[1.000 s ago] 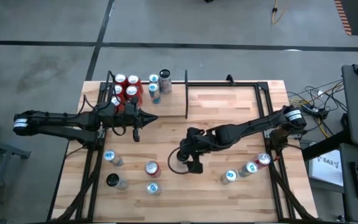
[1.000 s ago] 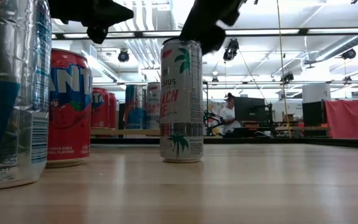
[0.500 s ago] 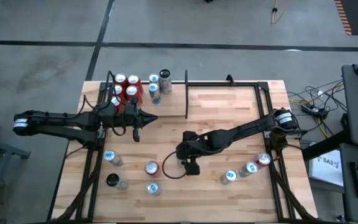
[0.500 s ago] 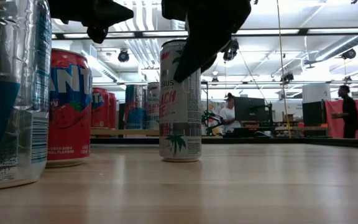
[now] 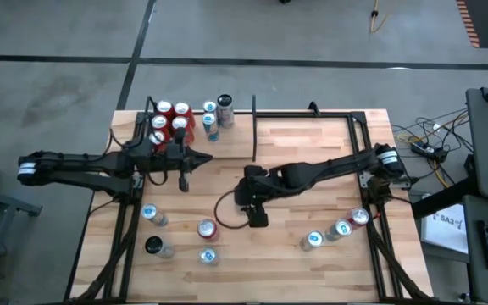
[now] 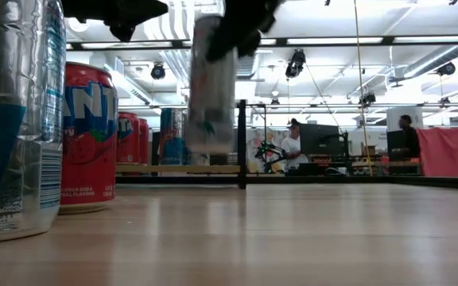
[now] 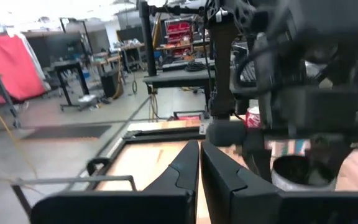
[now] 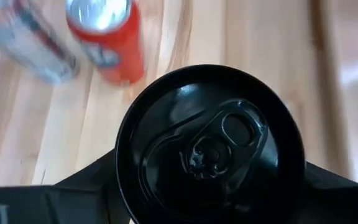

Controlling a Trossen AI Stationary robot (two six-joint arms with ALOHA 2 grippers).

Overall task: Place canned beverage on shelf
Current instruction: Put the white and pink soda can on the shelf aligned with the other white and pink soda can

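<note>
right gripper (image 5: pixel 242 193) fingers clamped on can (image 6: pixel 211 83) | I now have it lifted off worktop (image 5: pixel 312 144), heading toward shelf (image 5: pixel 202 135) | left gripper (image 5: pixel 186 172) fingers together, waiting

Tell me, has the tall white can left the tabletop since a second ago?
Yes. In the low view the tall white can now hangs clear above the tabletop, shifted left toward the red soda can, gripped by the right tool.

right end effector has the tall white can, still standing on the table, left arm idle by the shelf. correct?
Not quite. The right end effector does hold the tall white can, but the low view shows it lifted clear of the table, not standing on it. The left end effector waits by the shelf.
</note>
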